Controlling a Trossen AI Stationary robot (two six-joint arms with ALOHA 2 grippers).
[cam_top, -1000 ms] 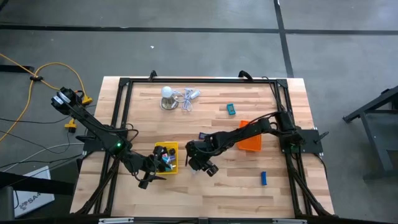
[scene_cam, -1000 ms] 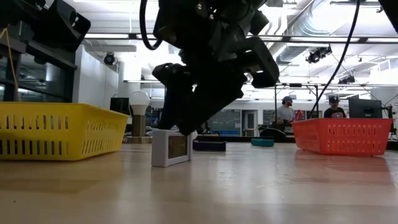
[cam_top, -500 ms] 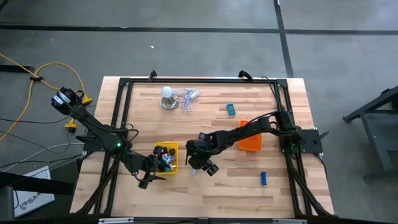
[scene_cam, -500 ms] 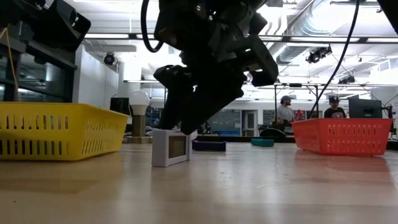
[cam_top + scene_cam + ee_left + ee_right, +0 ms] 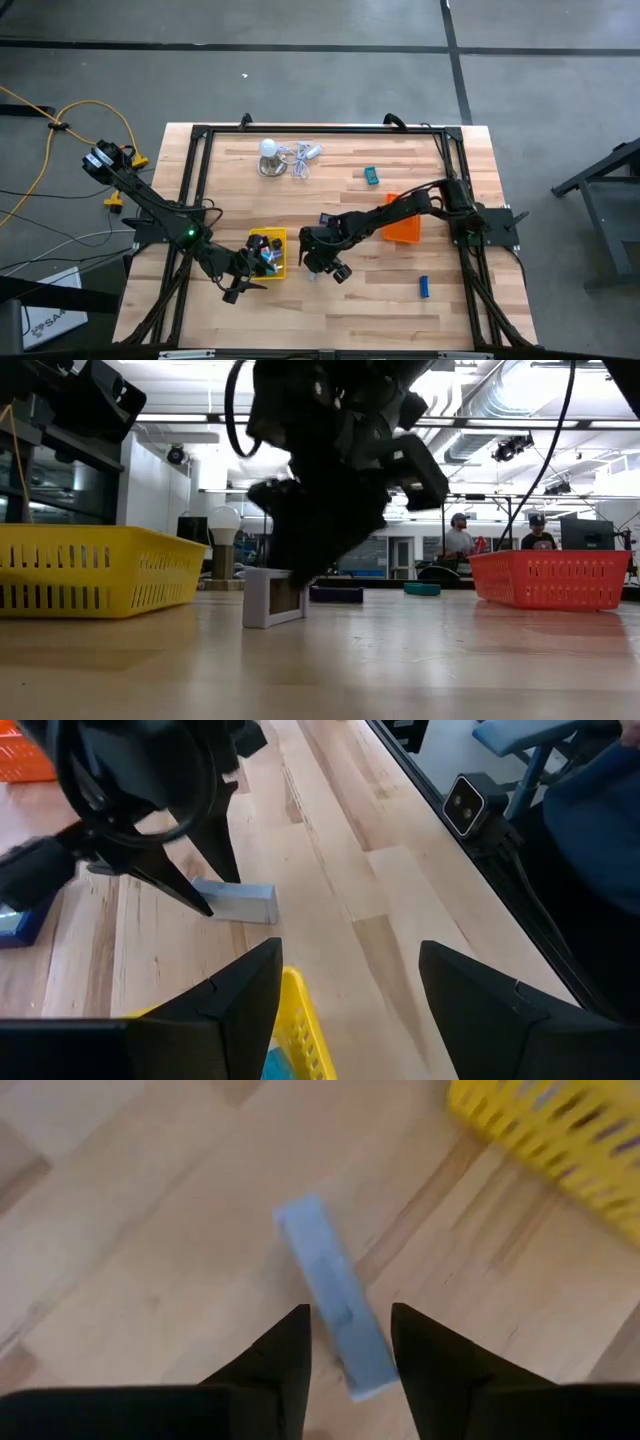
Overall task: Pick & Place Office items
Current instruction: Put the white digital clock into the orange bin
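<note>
**Observer:** What's on your screen?

**Operator:** A pale wooden table (image 5: pixel 300 310) inside a dark frame on a grey floor. Beyond it, in the low view, a bright workshop with two people (image 5: pixel 460 535) far back.

**Observer:** And the item?

**Operator:** I'm on a small pale-blue block (image 5: pixel 335 1310), standing on edge on the bare wood just beside the yellow tray (image 5: pixel 281 238), on the side toward the orange tray (image 5: pixel 405 231). From table height it reads as a white slab (image 5: pixel 270 598) with a darker inset face.

**Observer:** Have you got hold of it?

**Operator:** My right gripper (image 5: pixel 350 1342) is down over it, one finger (image 5: pixel 285 1355) on each side, the block running up between them. The fingers sit close to it, but I can't tell whether they press on it.

**Observer:** The other arm?

**Operator:** My left gripper (image 5: pixel 345 985) hangs over the near corner of the yellow tray, fingers spread, carrying nothing. Its camera sees the right arm standing on the block (image 5: pixel 238 902).

**Observer:** What else is there?

**Operator:** The yellow tray holds a cluster of small items (image 5: pixel 264 247), black and blue. Loose on the wood: a teal piece (image 5: pixel 371 176) toward the far side, a blue one (image 5: pixel 423 286) toward the near right, a dark one (image 5: pixel 326 218) beyond my right gripper. A white dome with a pale cord (image 5: pixel 270 152) sits at the far edge.
</note>
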